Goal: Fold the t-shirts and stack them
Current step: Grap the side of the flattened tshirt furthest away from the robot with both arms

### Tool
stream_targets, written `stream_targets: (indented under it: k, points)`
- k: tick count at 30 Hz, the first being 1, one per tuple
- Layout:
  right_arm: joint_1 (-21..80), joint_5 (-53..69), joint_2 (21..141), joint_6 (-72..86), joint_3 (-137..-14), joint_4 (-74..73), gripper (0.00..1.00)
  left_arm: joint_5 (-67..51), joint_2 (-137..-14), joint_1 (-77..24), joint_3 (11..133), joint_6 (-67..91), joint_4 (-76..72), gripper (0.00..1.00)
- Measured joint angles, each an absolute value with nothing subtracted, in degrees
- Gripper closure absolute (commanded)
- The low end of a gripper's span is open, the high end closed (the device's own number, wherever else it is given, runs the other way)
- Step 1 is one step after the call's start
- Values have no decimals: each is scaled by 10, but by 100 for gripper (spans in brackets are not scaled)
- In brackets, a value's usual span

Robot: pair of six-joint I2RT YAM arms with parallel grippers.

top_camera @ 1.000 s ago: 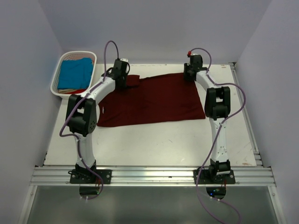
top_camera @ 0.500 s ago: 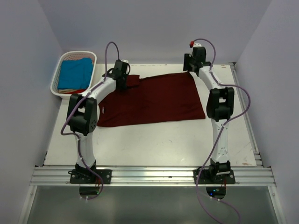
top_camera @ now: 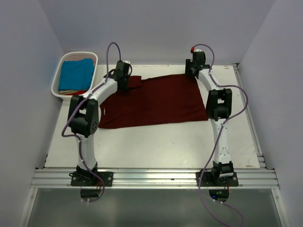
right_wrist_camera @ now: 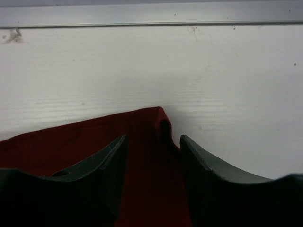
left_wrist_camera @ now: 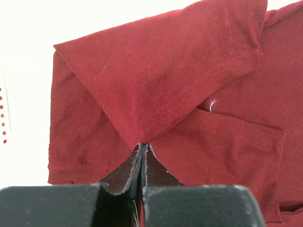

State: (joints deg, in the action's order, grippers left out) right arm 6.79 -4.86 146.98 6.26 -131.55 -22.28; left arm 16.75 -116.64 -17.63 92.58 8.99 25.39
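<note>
A dark maroon t-shirt [top_camera: 156, 101] lies spread flat across the far half of the table. My left gripper [top_camera: 124, 85] is at its far left sleeve. In the left wrist view that gripper [left_wrist_camera: 142, 145] is shut on the point of the folded-over sleeve [left_wrist_camera: 161, 80]. My right gripper [top_camera: 191, 72] hovers over the shirt's far right corner. Seen from the right wrist, it [right_wrist_camera: 154, 142] is open, its fingers either side of that corner [right_wrist_camera: 151, 118], which rests on the table. A turquoise-blue t-shirt [top_camera: 77, 73] lies in the basket.
The white slatted basket [top_camera: 60, 66] stands at the far left corner of the white table [top_camera: 156, 142]. A metal rail [right_wrist_camera: 151, 16] runs along the table's far edge, just beyond the right gripper. Walls close in on both sides.
My right gripper has opened and let go of the shirt's far right corner, lifting a little. The left gripper has stayed shut on the sleeve.
</note>
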Motion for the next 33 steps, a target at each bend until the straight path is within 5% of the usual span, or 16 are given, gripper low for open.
stream_targets:
  k: [6,17,24,33]
  points:
    - [68,-57,1485,62,-1316,-231,49,168,-1167,-176,926,90,254,100]
    - [67,-95,1486,62,-1321,-229,69,168,-1167,-176,926,90,254,100]
    - [66,-110,1486,65,-1321,-228,100,168,-1171,-176,926,90,254,100]
    - [66,-115,1486,68,-1320,-224,100,168,-1173,-176,926,90,254,100]
